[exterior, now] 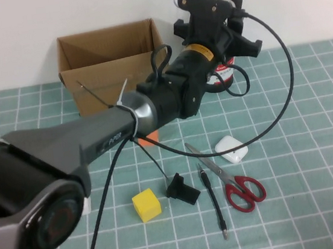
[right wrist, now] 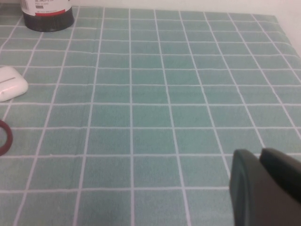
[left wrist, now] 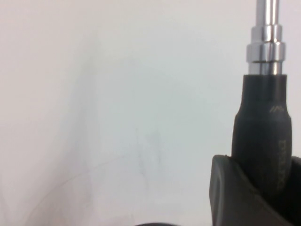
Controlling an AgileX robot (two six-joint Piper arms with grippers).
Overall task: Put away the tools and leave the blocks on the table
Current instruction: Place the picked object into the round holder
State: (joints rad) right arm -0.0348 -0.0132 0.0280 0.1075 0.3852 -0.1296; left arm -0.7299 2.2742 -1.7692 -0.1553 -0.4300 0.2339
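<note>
The thick black-handled screwdriver (left wrist: 263, 146) is up in the air, clamped in the left end effector (exterior: 235, 13), its steel shaft pointing upward against the white wall, high above the far side of the table (exterior: 322, 202). The left arm stretches across the scene, passing just in front of the open cardboard box (exterior: 110, 61).

Down on the table, the thin black screwdriver (exterior: 213, 200) lies well apart from that end effector, with the red-handled scissors (exterior: 231, 180) just beside it on the right. The yellow block (exterior: 146, 205) sits near the black bracket (exterior: 182, 189), and a sliver of the orange block (exterior: 148, 140) peeks out under the arm. The white case (exterior: 230, 149) rests past the scissors.

The right end effector (right wrist: 265, 188) hovers low over bare grid, holding nothing; its fingers are fully shut.
</note>
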